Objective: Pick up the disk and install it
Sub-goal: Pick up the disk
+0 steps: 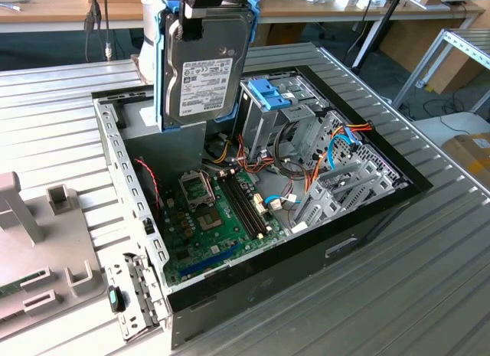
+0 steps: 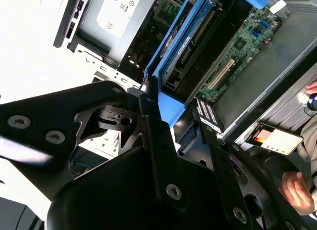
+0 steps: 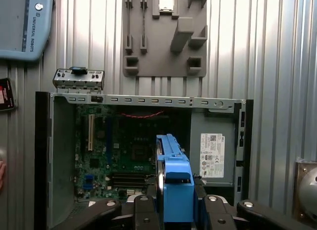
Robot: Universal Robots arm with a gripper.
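Observation:
The disk (image 1: 205, 69), a silver-grey drive with a white label in a blue carrier frame, hangs upright above the back of the open computer case (image 1: 115, 153). My gripper (image 1: 205, 5) is shut on its top edge. In the first wrist view the disk (image 3: 173, 183) shows edge-on, with the black fingers (image 3: 147, 206) pressed to both sides of the blue frame, above the motherboard (image 3: 124, 146). In the second wrist view the gripper (image 2: 173, 116) clamps the blue carrier of the disk (image 2: 198, 47). The silver drive cage with a blue latch (image 1: 269, 94) stands just to the exterior view's right of the disk.
The case lies open on a ribbed metal table (image 1: 429, 279), with cables and brackets inside. A grey fixture plate (image 1: 46, 241) sits at the exterior view's left. A person's hand (image 2: 297, 188) shows beside the case. A pendant (image 3: 22, 22) lies to the left of the fixture in the first wrist view.

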